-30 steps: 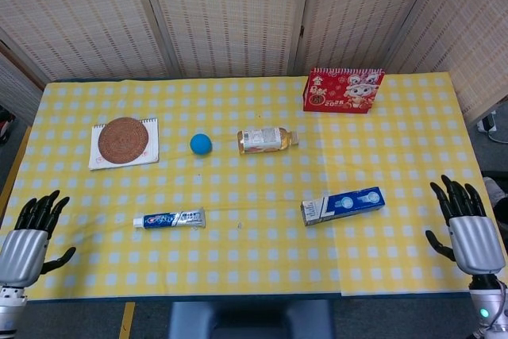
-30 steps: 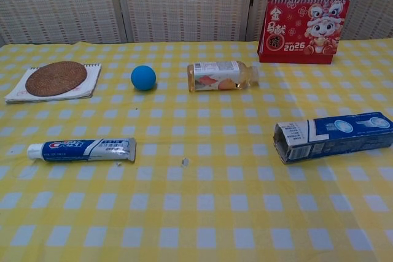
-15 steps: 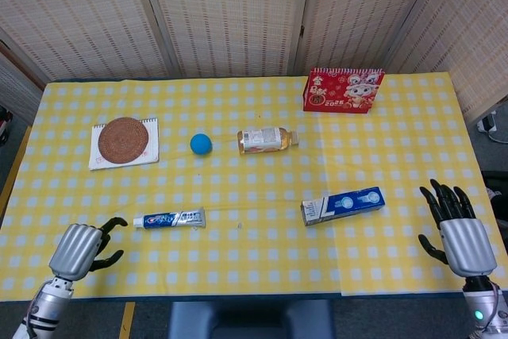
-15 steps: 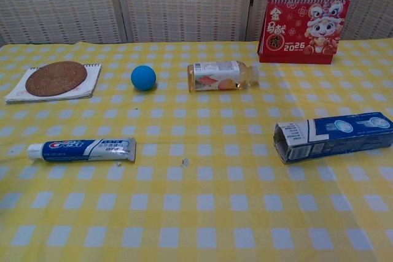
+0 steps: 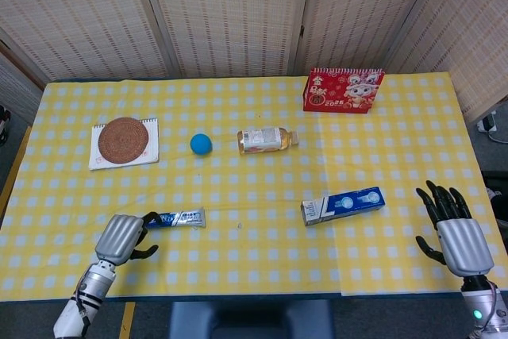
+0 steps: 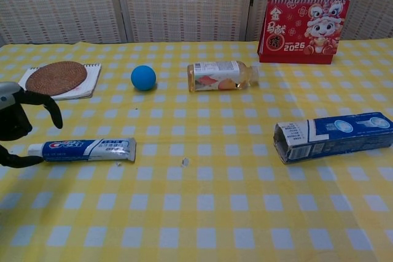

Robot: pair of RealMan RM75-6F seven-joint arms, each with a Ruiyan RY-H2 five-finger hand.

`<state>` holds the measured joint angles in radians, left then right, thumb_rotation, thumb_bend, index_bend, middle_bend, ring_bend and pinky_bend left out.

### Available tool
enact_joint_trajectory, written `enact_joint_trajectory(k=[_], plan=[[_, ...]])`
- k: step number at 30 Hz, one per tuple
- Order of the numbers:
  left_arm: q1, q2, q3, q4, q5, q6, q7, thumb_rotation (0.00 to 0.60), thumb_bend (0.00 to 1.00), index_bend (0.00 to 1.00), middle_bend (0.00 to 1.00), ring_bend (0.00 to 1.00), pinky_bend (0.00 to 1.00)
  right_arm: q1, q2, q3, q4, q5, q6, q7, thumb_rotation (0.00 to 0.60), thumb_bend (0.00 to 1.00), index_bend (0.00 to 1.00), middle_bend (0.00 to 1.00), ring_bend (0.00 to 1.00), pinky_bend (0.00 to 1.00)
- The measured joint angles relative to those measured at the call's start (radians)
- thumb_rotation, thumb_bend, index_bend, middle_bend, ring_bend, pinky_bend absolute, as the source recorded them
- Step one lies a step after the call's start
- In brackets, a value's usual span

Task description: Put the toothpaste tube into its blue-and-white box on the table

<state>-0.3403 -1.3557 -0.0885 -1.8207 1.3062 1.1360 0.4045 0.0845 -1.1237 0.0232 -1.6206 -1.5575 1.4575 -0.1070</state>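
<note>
The toothpaste tube (image 5: pixel 175 218) (image 6: pixel 86 149) lies flat at the front left of the yellow checked table, its cap end pointing left. My left hand (image 5: pixel 121 239) (image 6: pixel 18 122) hovers right at that cap end, fingers curved above and thumb below, not touching the tube. The blue-and-white box (image 5: pixel 343 205) (image 6: pixel 332 135) lies on its side at the front right, its open end facing left. My right hand (image 5: pixel 452 227) is well right of the box near the table's edge, fingers spread and holding nothing; the chest view does not show it.
A blue ball (image 5: pixel 201 144), a small bottle (image 5: pixel 266 140) lying on its side and a red calendar (image 5: pixel 343 90) stand further back. A round woven coaster on a notepad (image 5: pixel 124 141) lies at the back left. Woven screens close off the rear.
My left hand has swung in from the table's front left corner to the tube's cap end, entering the chest view. My right hand has edged slightly left. Tube and box have not moved.
</note>
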Motion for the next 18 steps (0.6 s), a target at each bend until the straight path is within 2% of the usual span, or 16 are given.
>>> enact_joint_trajectory(k=[9, 18], plan=[[-0.102, -0.098, -0.063, 0.006, -0.245, -0.056, 0.151, 0.600, 0.25, 0.42, 1.00, 1.00, 1.00, 0.009, 0.004, -0.001, 0.001, 0.010, -0.025, 0.003, 0.600, 0.31, 0.00, 0.00, 0.00, 0.00], [-0.183, -0.159, -0.089, 0.085, -0.352, -0.098, 0.174, 0.600, 0.25, 0.42, 1.00, 1.00, 1.00, 0.022, 0.007, 0.008, 0.001, 0.044, -0.058, 0.008, 0.600, 0.31, 0.00, 0.00, 0.00, 0.00]])
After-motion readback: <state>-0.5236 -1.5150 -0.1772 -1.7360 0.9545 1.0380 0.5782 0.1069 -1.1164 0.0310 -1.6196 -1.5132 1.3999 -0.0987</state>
